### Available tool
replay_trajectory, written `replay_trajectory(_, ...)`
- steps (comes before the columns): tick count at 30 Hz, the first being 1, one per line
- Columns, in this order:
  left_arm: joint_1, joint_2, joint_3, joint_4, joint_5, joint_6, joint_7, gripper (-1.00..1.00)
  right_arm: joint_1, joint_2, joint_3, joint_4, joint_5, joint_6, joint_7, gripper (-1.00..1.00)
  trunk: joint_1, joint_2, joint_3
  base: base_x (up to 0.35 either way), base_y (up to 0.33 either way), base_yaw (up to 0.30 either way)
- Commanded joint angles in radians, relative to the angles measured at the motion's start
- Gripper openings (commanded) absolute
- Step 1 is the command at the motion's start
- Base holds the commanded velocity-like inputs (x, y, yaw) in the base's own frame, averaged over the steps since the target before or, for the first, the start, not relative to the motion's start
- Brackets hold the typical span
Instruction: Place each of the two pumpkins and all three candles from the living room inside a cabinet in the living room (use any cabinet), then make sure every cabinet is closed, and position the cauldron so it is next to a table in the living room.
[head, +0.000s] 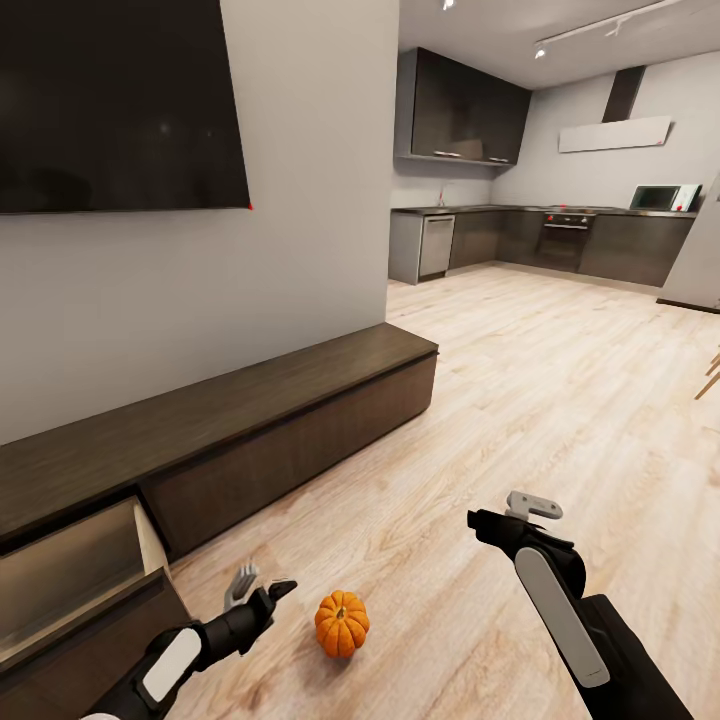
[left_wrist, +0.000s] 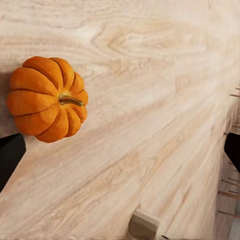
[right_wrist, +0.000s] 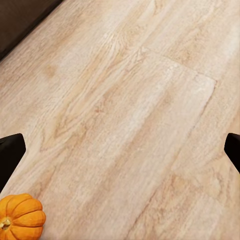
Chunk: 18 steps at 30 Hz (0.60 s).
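Room: living room with pale wood floor (head: 520, 400) and a dark TV (head: 120, 100) on the grey wall; the kitchen sits back at 1 o'clock.
Cabinet (head: 250, 420): long and low along the wall from 9 to 11 o'clock; I see one drawer (head: 80, 570) pulled out at 8 o'clock, and what I can see of its pale inside is bare.
Left gripper (head: 262, 588): low at 7 o'clock, fingers spread wide, holding nothing.
Pumpkin (head: 342, 623): on the floor near 6 o'clock, just beside my left gripper, not touching it.
Right gripper (head: 505, 515): at 5 o'clock, fingers wide apart in its wrist view, nothing held.
Progress: early, I judge; this pumpkin is not yet stowed, the drawer needs shutting, and no candles or cauldron are in sight.
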Motion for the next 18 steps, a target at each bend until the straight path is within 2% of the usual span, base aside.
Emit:
replay_trajectory(1,-0.005,0.0,-0.004,0.014,0.005,0.003,0.0,1.0,-0.001,-0.001,0.002,-0.001,-0.009,0.001,-0.01,1.0,0.0,0.0,-0.001,0.0,0.0,0.0)
replay_trajectory(9,-0.015,0.001,-0.01,0.07,-0.003,-0.013,-0.009,1.0,-0.001,-0.001,0.001,0.0,-0.009,0.001,-0.01,1.0,0.0,0.0,-0.001,0.0,0.0,0.0)
replay_trajectory(13,-0.014,-0.002,-0.016,0.095,-0.006,-0.096,-0.012,1.0,-0.001,-0.003,0.0,0.0,-0.009,0.002,-0.01,1.0,0.0,0.0,-0.001,0.0,0.0,0.0)
replay_trajectory(18,-0.013,-0.003,-0.018,0.106,-0.006,-0.126,-0.015,1.0,-0.001,-0.003,0.002,0.0,-0.009,0.003,-0.01,1.0,0.0,0.0,-0.001,0.0,0.0,0.0)
